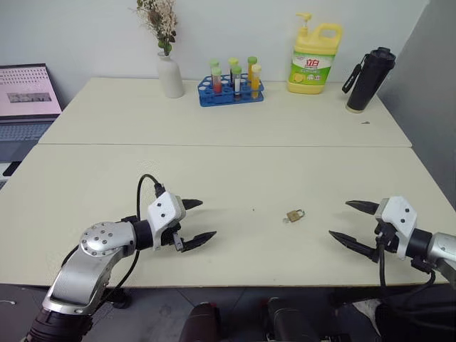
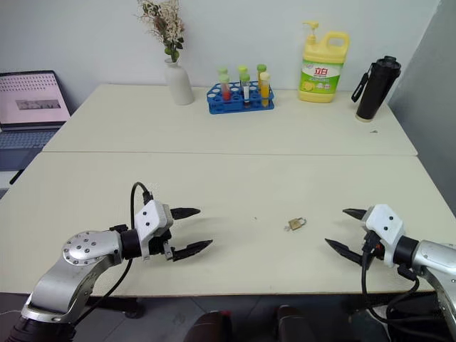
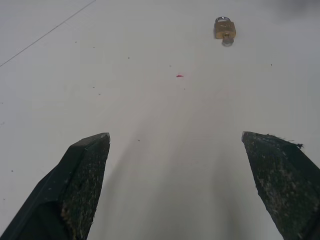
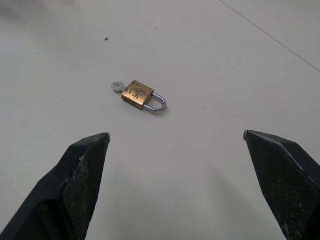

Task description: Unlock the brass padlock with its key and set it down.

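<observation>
Brass padlock (image 1: 296, 214) on table (image 1: 235, 171), between both claws.

My tiny silvery key (image 4: 116, 86) shows only its round head; its blade sits inside the small golden-brass padlock (image 4: 138, 94). The grey laptop (image 1: 25, 107) is cut off at the edge.

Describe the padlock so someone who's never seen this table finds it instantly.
Start at the cream table and come to its near edge, between the left hand and the right hand, both open. The brass padlock lies flat there, nearer the right hand. It is the lone golden object, with the key at its base.
</observation>
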Motion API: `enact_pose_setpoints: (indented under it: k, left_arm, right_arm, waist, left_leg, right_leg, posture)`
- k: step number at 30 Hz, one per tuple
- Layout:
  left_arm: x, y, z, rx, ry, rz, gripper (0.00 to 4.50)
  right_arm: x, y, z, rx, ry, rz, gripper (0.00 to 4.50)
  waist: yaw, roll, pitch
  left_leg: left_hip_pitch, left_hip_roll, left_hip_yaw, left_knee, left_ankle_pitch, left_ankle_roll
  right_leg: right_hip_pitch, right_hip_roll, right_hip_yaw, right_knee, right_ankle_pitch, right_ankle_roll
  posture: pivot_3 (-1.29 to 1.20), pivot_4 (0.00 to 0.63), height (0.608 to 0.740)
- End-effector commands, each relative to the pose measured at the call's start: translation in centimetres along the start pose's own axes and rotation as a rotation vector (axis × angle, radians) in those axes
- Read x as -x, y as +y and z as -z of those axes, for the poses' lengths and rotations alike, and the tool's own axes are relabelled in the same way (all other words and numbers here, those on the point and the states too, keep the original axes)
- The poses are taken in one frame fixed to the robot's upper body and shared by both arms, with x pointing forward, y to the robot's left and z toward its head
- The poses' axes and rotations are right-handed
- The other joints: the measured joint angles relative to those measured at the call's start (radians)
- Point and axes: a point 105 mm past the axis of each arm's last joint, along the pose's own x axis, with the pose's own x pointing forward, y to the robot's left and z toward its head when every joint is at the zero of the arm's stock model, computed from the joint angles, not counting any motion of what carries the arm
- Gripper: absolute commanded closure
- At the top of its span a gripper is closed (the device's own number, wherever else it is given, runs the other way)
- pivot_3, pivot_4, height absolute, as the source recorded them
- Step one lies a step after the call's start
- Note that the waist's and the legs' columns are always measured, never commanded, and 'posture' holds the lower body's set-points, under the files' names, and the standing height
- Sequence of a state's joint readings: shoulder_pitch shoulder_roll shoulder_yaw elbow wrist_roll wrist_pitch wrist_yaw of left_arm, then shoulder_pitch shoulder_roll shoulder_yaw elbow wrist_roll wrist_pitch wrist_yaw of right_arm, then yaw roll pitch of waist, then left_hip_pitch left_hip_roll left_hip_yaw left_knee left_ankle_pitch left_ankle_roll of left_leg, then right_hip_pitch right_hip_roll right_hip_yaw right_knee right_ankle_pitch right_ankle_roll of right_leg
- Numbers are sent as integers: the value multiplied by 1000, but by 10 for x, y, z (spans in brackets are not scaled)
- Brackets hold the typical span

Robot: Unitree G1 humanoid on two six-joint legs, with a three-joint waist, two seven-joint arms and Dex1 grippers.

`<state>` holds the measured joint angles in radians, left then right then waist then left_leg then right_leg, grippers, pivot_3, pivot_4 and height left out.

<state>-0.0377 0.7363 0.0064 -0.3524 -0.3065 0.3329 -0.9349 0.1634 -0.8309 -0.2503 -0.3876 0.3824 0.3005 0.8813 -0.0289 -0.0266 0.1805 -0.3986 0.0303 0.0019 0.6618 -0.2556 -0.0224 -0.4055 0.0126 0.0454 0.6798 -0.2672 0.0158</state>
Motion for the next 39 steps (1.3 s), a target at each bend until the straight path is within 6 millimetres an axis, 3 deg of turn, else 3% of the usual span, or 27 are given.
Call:
enact_pose_setpoints:
  k: [1,13,16,18,26,33,39]
  left_arm:
    - [1,-7,-8,-59,-26,36,107]
    - [-2,-5,-12,-57,-27,20,107]
    - [-4,-8,-24,20,-79,52,107]
    - [-4,-16,-20,-6,-49,112,107]
    - [-7,-27,-26,-51,-45,202,107]
    - [-12,-40,-49,-101,-107,246,107]
    - [-12,-58,-52,-157,-94,306,107]
  right_arm:
    - [-2,2,-10,34,-31,-11,0]
    - [-10,4,-3,39,1,-21,0]
    - [-15,7,-3,47,17,-56,0]
    - [-21,6,-8,82,21,-91,0]
    - [-53,2,-22,227,74,-368,0]
    - [-78,-13,-20,306,191,-596,0]
    - [-97,-21,-15,370,228,-687,0]
  waist:
    - [0,0,0]
    - [0,0,0]
    - [0,0,0]
    - [-1,0,0]
    - [-2,0,0]
    - [-1,0,1]
    - [-2,1,1]
  left_leg:
    - [0,0,0,0,0,0]
    - [0,0,0,0,0,0]
    - [0,0,0,0,0,0]
    - [0,0,0,0,0,0]
    - [1,0,0,0,0,0]
    - [0,-1,1,1,0,0]
    - [0,0,0,0,0,0]
  right_leg:
    - [0,0,0,0,0,0]
    - [0,0,0,0,0,0]
    - [0,0,0,0,0,0]
    - [0,0,0,0,0,0]
    - [0,2,-1,0,0,0]
    - [-1,2,-1,0,0,-1]
    - [0,1,-1,0,2,-4]
  posture:
    - [0,150,740]
    - [0,150,740]
    - [0,150,740]
    - [0,150,740]
    - [0,150,740]
    - [0,150,740]
    - [0,150,740]
